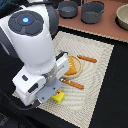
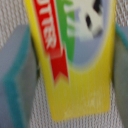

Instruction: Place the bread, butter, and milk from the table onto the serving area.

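Observation:
The butter (image 1: 59, 97) is a yellow pack at the near edge of the striped serving area mat (image 1: 97, 55), right under my gripper (image 1: 55, 91). In the wrist view the butter (image 2: 75, 55) fills the frame, with white lettering on a red band on its face. A grey-blue finger (image 2: 15, 75) sits against one long side and the other finger against the opposite side. The striped mat (image 2: 35, 112) shows right behind the butter. The tan plate (image 1: 75, 67) is partly hidden by the arm. The bread is on the plate, and the milk is not in view.
A fork (image 1: 87, 59) and knife (image 1: 72, 83) lie on either side of the plate. A reddish-brown board (image 1: 107, 24) at the back carries two grey pots (image 1: 92, 11). A beige bowl (image 1: 123, 17) sits at the exterior view's right. The black table (image 1: 117, 90) surrounds the mat.

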Controlling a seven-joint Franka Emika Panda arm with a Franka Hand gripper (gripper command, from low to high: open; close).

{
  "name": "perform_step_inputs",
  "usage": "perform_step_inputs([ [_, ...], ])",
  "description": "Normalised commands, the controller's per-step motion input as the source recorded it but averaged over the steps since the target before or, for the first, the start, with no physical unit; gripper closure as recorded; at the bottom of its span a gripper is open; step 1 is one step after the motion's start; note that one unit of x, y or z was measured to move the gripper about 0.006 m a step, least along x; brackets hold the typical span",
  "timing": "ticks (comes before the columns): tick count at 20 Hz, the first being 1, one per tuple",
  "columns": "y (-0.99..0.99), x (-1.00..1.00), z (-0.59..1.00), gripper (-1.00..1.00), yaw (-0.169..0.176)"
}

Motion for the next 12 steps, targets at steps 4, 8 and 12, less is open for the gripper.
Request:
perform_step_inputs([
  [4,0.00,0.39,0.72,-1.00,-0.020],
  [8,0.05,0.06,0.98,-1.00,-0.010],
  [12,0.36,-0.21,0.93,-1.00,0.000],
])
